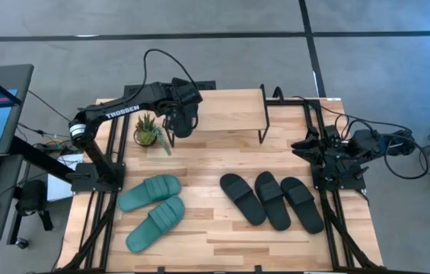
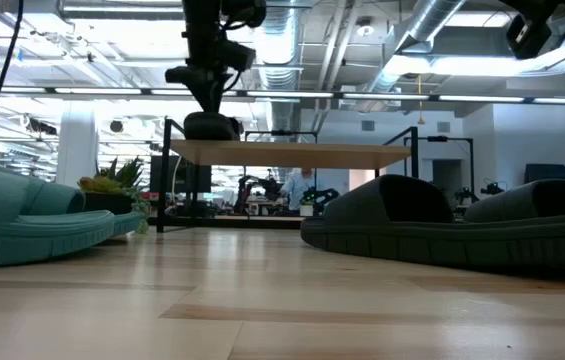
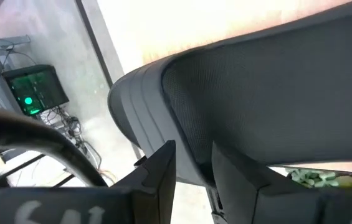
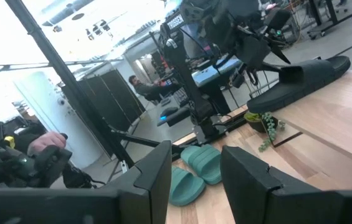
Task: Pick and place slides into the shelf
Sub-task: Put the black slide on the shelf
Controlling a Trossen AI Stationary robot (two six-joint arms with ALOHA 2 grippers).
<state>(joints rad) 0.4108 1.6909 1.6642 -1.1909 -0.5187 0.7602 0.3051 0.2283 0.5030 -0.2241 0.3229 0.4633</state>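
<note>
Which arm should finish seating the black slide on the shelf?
Left. Its tool already grips the black slide at the shelf top's left end; the right tool sits parked, empty.

Low wooden-topped shelf on black metal legs (image 1: 230, 114) stands at the table's rear, a small potted green plant (image 1: 147, 131) left; two teal rubber slides (image 1: 154, 209) front-left, three black rubber slides (image 1: 272, 199) front-right

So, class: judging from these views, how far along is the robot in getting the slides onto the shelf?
Nothing is fully placed yet. In hand: the left gripper holds one black slide at the left end of the shelf, seemingly setting it down. Left: three black slides and two teal slides on the table. The right gripper waits open at the table's right edge.
</note>
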